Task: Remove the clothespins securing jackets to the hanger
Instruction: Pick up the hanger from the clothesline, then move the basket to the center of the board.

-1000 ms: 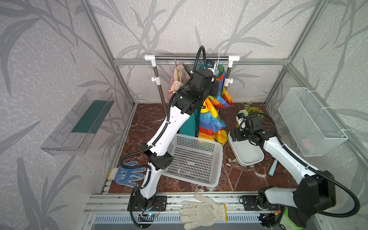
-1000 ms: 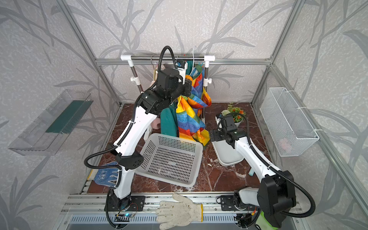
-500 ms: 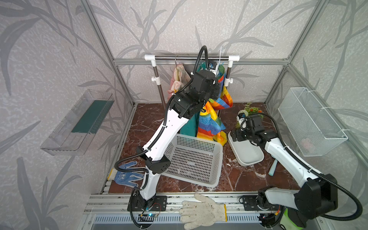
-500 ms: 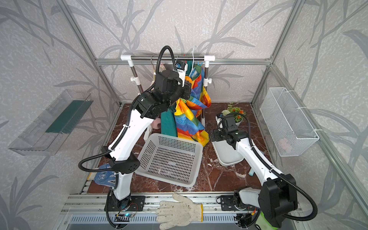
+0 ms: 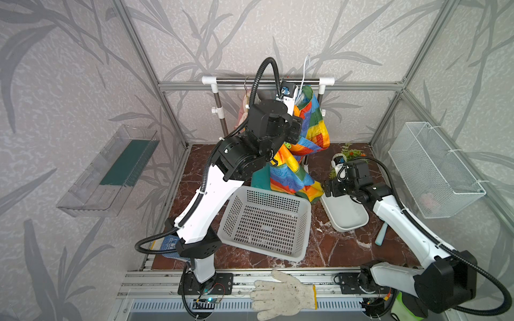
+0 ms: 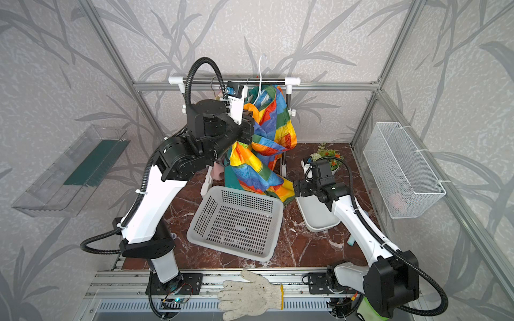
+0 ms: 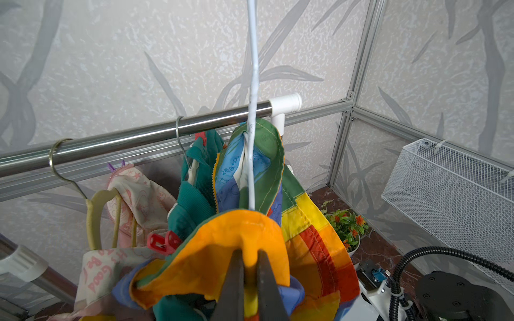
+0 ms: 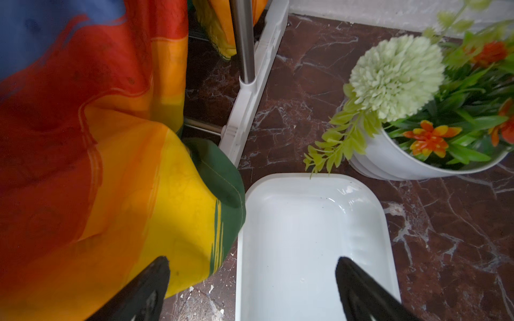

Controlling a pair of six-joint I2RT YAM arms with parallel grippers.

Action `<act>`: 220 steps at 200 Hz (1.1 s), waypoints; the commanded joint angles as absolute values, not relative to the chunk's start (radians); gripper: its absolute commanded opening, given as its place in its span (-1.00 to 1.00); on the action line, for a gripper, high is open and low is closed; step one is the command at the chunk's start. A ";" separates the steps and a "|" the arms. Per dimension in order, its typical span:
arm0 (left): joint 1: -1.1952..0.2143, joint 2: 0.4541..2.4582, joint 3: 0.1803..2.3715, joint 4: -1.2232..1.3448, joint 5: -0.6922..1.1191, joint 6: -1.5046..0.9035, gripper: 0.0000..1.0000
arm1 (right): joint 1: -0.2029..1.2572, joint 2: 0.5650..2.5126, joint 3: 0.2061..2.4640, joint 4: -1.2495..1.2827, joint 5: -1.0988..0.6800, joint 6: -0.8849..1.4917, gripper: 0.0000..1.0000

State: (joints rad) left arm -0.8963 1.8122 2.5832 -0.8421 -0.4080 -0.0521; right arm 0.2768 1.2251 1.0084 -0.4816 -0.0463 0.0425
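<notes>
Up at the rail, in both top views, the left hand [image 5: 294, 126] is buried in the shoulder of the rainbow patchwork jacket [image 5: 308, 139], which is lifted off the chrome rail [image 5: 267, 81] on its white hanger, over the grey perforated basket [image 5: 264, 219]. The right hand [image 5: 331, 189] sits low, just above the white tray [image 5: 347, 216] on the marble table [image 5: 333, 244]. A small green clothespin [image 6: 244, 145] shows just under the left wrist in a top view.

From the left wrist view, the left hand [image 7: 250, 266] has its fingers together, pinching an orange fold of the rainbow jacket. The white hanger [image 7: 251, 111] runs straight up in front of the lens. A red clothespin [image 7: 162, 241] sits low on the teal jacket [image 7: 194, 200], another red one [image 7: 200, 136] by its collar, and a purple clothespin [image 7: 115, 167] on the pink jacket [image 7: 133, 194].

From the right wrist view, the right hand [image 8: 253, 278] is spread wide and empty over the tray, the rainbow hem beside it and a flower pot [image 8: 411, 164] past the tray.

My worry: only cloth is caught in the pinch, so pulling away may drag the jacket and its hanger further from the rail, or the jacket may slip and fall outside the basket.

Against a second ago, the left arm has moved higher and back from the rail, lifting the rainbow jacket with it; the right arm has barely shifted.
</notes>
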 commanded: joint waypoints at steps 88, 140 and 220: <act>-0.987 1.636 2.502 -0.779 -0.504 -0.029 -1.00 | 0.282 1.186 0.983 -0.476 -0.124 0.055 0.87; -1.002 1.609 2.488 -0.760 -0.507 -0.009 -1.00 | 0.282 1.179 0.980 -0.479 -0.128 0.061 0.87; -1.045 1.599 2.532 -0.736 -0.492 0.030 -1.00 | 0.288 1.180 0.952 -0.497 -0.161 0.057 0.87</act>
